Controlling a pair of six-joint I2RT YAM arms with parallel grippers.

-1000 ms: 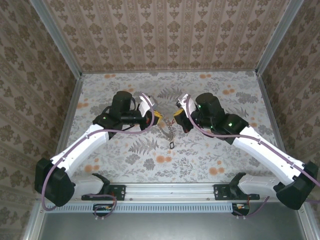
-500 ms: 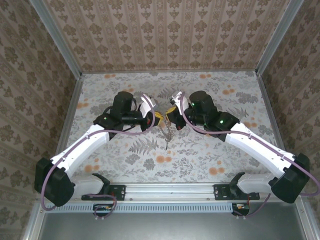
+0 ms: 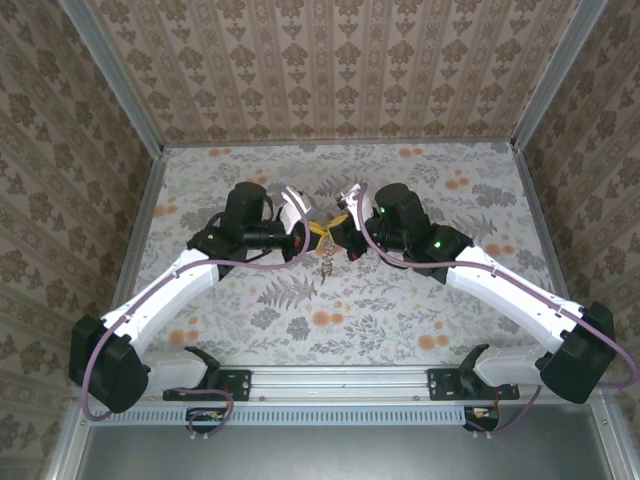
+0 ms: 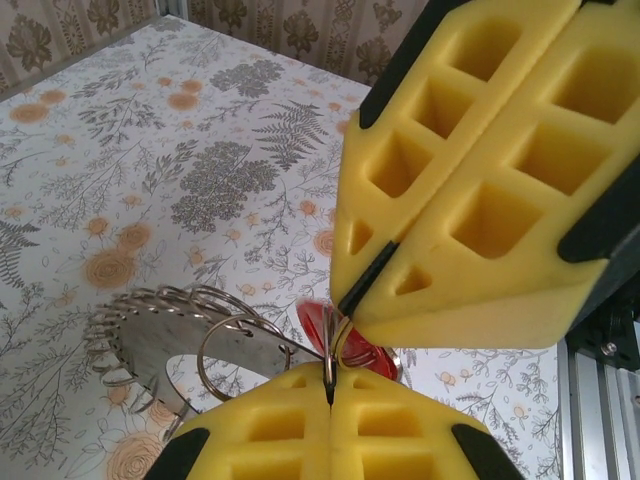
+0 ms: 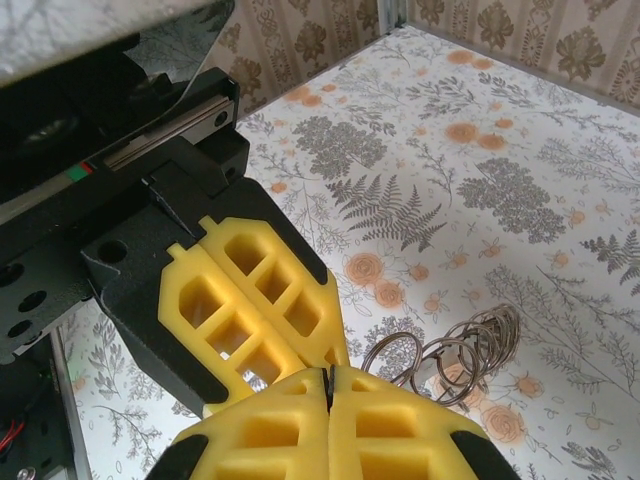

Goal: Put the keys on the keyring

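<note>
Brown-and-cream wallpaper (image 3: 330,60) closes the space on three sides, with metal frame posts (image 3: 112,75) running up the corners. Below it we see the table (image 3: 400,320), covered edge to edge by a cloth of grey ferns and orange flowers, and a metal rail (image 3: 340,381) along its near edge.

From that edge the left arm (image 3: 165,285) and the right arm (image 3: 510,290), white with black joints and trailing purple cables (image 3: 95,370), lean inward and meet over the middle of the table.

Seen from the left wrist, the left gripper (image 4: 328,390) has its yellow fingers pressed flat together, and a thin loop of wire runs into the seam between them. We read that as a pinch on the keyring (image 4: 246,319). The right gripper (image 5: 328,378) is closed almost as tightly, tip to tip with the left one. We cannot tell whether it pinches anything.

Many small metal rings trail from the ring as a shiny chain, hanging just below the two tips over the table's middle. A small red plastic piece (image 4: 313,322) sits right at the fingertips.
</note>
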